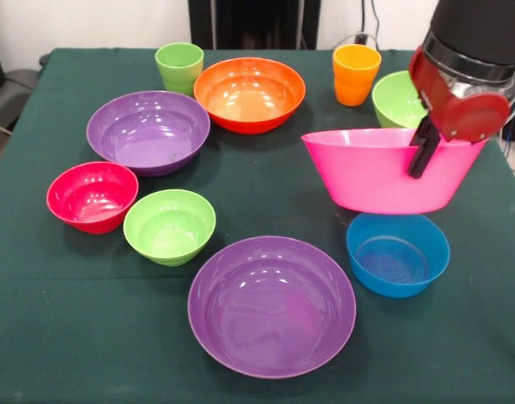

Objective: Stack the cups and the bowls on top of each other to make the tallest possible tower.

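My gripper (426,156) is shut on the rim of the huge pink bowl (367,172) at the right and holds it slightly above the cloth. One black finger lies on the bowl's outer wall; the other is hidden inside. Only a narrow strip of the bowl's inside shows. No bowls are nested. One large purple bowl (272,305) sits at the front centre, the other purple bowl (148,130) at the left. The small blue bowl (398,253) lies just in front of the pink one. The green cup (179,67) and orange cup (356,74) stand at the far side.
The large orange bowl (250,94) sits between the cups. A small lime green bowl (394,99) is partly hidden behind the pink bowl and the arm. A small red bowl (92,195) and a small lime green bowl (169,225) touch at the left. The table's right edge is close.
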